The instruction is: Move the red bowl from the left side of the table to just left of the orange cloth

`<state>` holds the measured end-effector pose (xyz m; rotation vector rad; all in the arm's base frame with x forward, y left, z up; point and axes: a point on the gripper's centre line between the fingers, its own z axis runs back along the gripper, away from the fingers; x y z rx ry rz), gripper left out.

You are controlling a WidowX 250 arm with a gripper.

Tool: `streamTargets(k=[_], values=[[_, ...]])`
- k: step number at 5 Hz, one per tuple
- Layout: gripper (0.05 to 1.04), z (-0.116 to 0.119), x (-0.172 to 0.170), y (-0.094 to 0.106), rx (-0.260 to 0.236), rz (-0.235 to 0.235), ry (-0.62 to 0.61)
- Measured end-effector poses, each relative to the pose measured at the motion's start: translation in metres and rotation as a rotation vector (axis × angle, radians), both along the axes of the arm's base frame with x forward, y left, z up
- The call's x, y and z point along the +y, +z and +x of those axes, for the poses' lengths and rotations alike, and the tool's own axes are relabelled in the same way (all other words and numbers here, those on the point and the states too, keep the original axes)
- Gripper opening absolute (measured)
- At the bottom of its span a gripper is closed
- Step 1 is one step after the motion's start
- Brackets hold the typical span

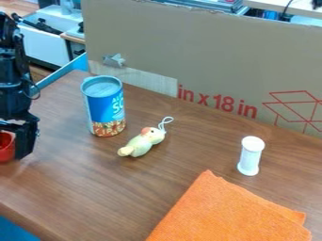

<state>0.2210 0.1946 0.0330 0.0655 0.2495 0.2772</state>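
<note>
1. The pincer (16, 148) is hanging at the left edge beside a red object (5, 148); whether it is pinching it, I cannot tell.
2. On the bench (94, 181), a can (105, 109) is standing near a toy bird (143, 142).
3. An orange cloth (229, 212) is lying near a white container (251, 156).

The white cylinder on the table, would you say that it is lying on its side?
No, the white cylinder stands upright on the table, apart from the orange cloth.
</note>
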Motion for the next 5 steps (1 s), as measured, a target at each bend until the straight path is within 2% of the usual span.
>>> streamTargets(k=[2,3,4,5], values=[[0.359,0.005,-0.003,-0.002,-0.036,-0.027,-0.008],[0.167,0.006,-0.005,-0.001,-0.039,-0.048,-0.021],[0.108,0.0,-0.009,0.003,0.009,-0.047,-0.03],[0.105,0.01,-0.057,0.036,-0.002,0.036,-0.203]])
